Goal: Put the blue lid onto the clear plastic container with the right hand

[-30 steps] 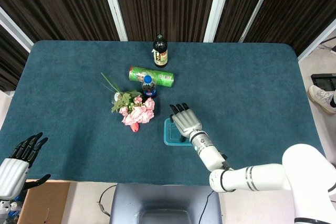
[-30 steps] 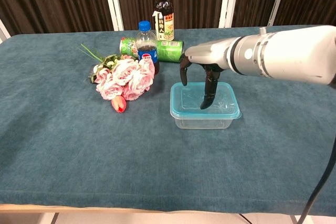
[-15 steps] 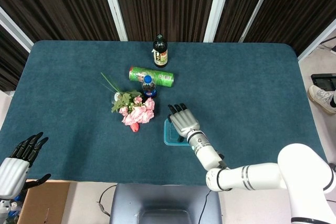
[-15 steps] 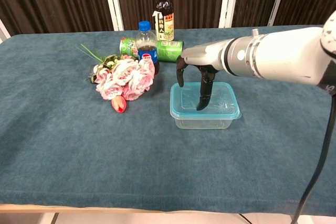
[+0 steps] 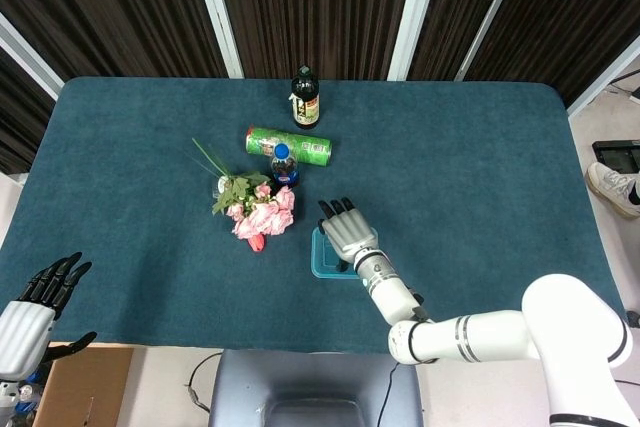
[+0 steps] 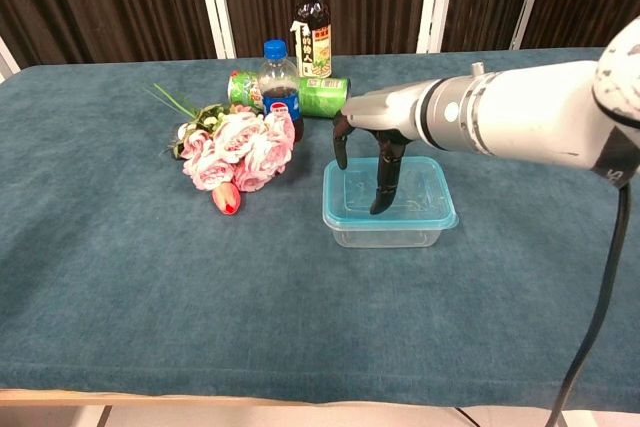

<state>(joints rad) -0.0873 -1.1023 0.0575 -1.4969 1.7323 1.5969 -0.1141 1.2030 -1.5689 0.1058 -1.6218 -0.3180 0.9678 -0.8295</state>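
The clear plastic container [image 6: 390, 230] stands on the table with the blue lid [image 6: 430, 197] lying on top of it; in the head view only the lid's left edge [image 5: 318, 257] shows beside my arm. My right hand [image 6: 372, 152] hangs palm down over the lid's left half, fingers pointing down, with one fingertip [image 6: 377, 206] touching the lid. From above, the same right hand [image 5: 345, 229] covers most of the container. My left hand [image 5: 45, 292] rests off the table's near left corner, fingers spread and empty.
A bunch of pink roses [image 6: 235, 152] lies left of the container. Behind it are a cola bottle [image 6: 279, 82], a green can on its side [image 6: 318, 94] and a dark sauce bottle [image 6: 311, 27]. The teal cloth covers the table [image 6: 150, 287].
My right hand has shifted a little to the left over the lid, and the container with its lid has slid slightly left with it. The left hand has not moved.
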